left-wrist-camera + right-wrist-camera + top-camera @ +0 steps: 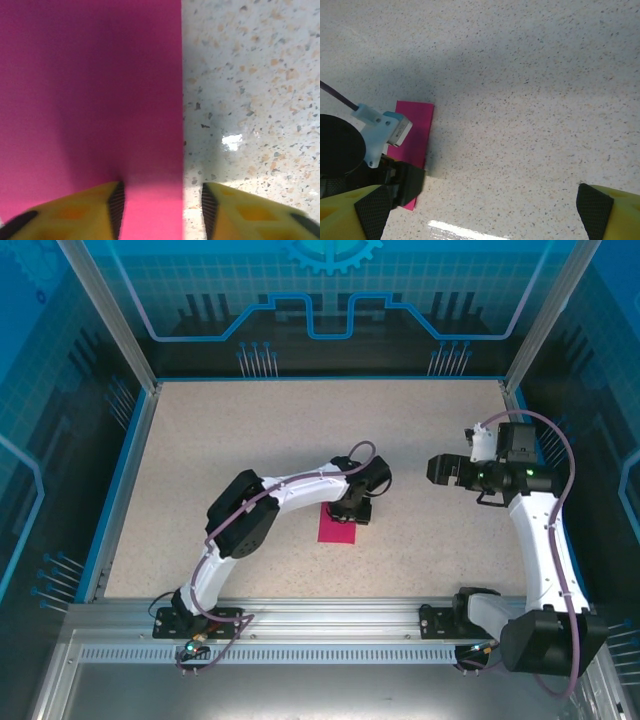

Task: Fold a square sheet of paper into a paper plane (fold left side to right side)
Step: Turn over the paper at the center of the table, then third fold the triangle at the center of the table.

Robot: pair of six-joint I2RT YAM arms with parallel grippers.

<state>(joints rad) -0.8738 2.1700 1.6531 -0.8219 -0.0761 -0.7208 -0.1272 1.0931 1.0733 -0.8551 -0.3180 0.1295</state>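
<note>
A: From above first. Where's the paper?
B: The paper (337,530) lies flat on the table (230,440), near the middle and a bit toward the near edge. It shows as a pink rectangle, longer than wide.
A: And the left gripper?
B: The left gripper (352,510) points down over the paper's right edge. From up here I can't tell how wide its jaws stand.
A: The right gripper?
B: The right gripper (433,469) hangs over bare table off to the right, well apart from the paper.
A: Left wrist view now.
B: The paper (90,100) covers the left half, speckled table (250,75) the right. The paper's straight right edge runs down between the two yellow fingers (75,217). The jaws stand partly apart, one finger over the paper and the other over table. Nothing is pinched between them, and the paper lies flat.
A: Right wrist view?
B: Its own fingers (350,212) sit at the two bottom corners, spread wide, with just table (520,75) between them, so it holds nothing. At the left the paper (417,125) shows as a narrow pink strip, and the left arm (375,137) hides the strip's lower part
</note>
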